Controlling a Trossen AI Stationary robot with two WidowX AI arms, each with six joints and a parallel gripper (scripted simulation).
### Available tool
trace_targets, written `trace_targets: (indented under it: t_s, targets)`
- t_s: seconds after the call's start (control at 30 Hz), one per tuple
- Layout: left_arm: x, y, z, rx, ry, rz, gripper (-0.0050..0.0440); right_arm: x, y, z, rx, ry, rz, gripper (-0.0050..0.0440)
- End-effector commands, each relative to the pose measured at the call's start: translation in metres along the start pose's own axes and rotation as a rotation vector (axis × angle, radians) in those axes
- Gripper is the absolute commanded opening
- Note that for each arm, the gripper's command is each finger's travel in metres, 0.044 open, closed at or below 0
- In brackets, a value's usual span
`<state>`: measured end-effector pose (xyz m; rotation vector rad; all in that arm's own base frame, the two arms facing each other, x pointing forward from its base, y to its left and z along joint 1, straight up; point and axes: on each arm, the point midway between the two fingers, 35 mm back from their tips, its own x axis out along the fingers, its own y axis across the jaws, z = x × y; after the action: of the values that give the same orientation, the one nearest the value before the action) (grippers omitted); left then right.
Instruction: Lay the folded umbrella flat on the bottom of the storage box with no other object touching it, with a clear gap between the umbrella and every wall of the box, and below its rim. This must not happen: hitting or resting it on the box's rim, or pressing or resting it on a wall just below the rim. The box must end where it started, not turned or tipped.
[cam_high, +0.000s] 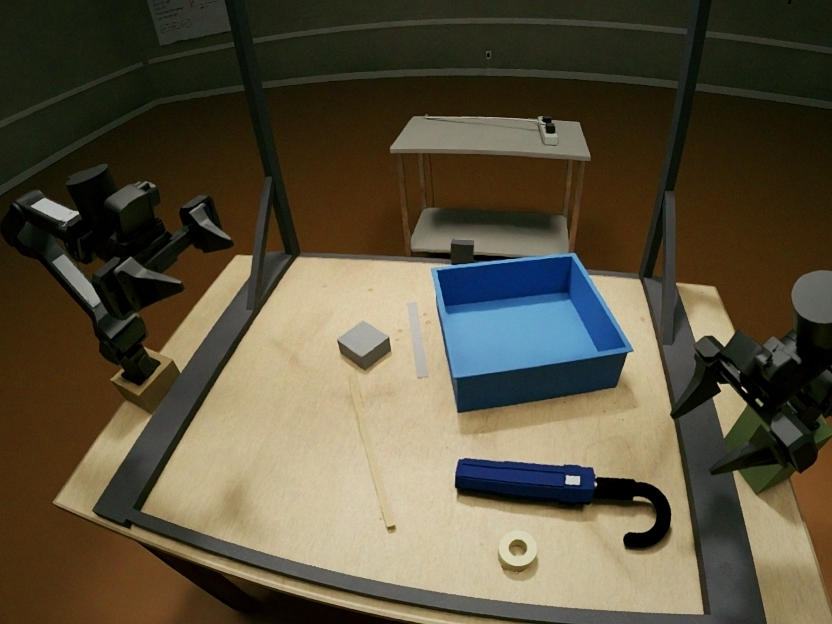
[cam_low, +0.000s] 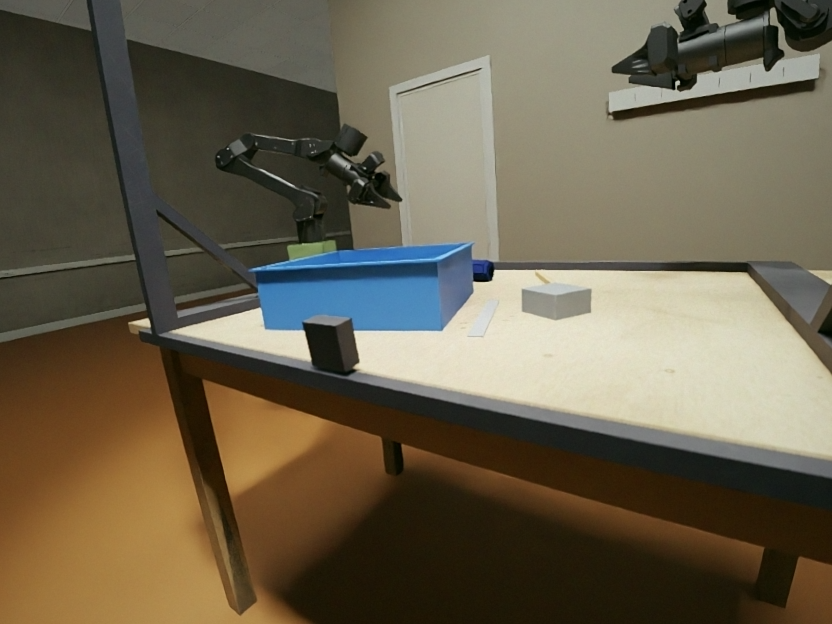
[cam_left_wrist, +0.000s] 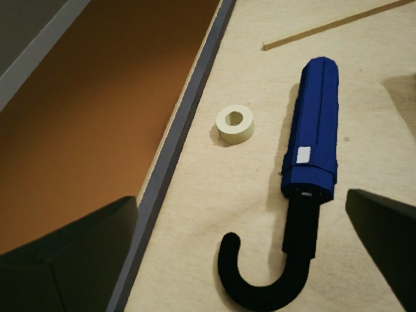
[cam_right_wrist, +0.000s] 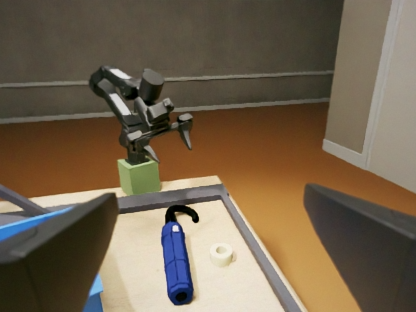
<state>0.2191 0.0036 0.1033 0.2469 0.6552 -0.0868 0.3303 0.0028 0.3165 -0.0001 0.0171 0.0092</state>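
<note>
The folded umbrella (cam_high: 530, 480), dark blue with a black hooked handle (cam_high: 645, 510), lies flat on the table in front of the blue storage box (cam_high: 527, 329). The box stands upright and empty. My left gripper (cam_high: 698, 439) is open and empty, raised off the table's right edge, just beyond the handle. The left wrist view shows the umbrella (cam_left_wrist: 312, 130) below and between the fingers. My right gripper (cam_high: 204, 265) is open and empty, high over the far left edge. The right wrist view shows the umbrella (cam_right_wrist: 176, 257) far off. In the exterior view the box (cam_low: 366, 285) hides most of the umbrella (cam_low: 482, 270).
A cream tape roll (cam_high: 517, 550) lies near the umbrella's handle end. A grey block (cam_high: 363, 343), a flat grey strip (cam_high: 417, 339) and a thin wooden stick (cam_high: 371, 451) lie left of the box. A dark cube (cam_high: 461, 251) sits at the far edge. Frame posts rise at the back corners.
</note>
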Motion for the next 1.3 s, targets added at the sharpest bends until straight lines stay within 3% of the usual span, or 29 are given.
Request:
trace_targets:
  t_s: [0.0,0.13,0.2,0.7,1.0,1.27]
  targets:
    - [0.007,-0.003,0.015,-0.008,0.018,-0.008,0.044,0.024,0.007,0.018,-0.007,0.046,0.023,0.04]
    - [0.024,-0.015,0.022,-0.018,0.092,-0.039,0.044,0.061,0.016,0.014,-0.012,0.169,0.048,0.04]
    - [0.024,-0.015,0.022,-0.018,0.092,-0.039,0.044,0.061,0.016,0.014,-0.012,0.169,0.048,0.04]
    - [0.095,-0.065,0.048,-0.054,0.383,-0.168,0.044,0.156,0.046,-0.013,-0.032,0.458,0.11,0.04]
    - [0.123,-0.082,0.048,-0.062,0.503,-0.206,0.044,0.17,0.051,-0.025,-0.036,0.51,0.117,0.04]
    - [0.127,-0.084,0.049,-0.066,0.52,-0.211,0.044,0.171,0.05,-0.025,-0.035,0.511,0.115,0.04]
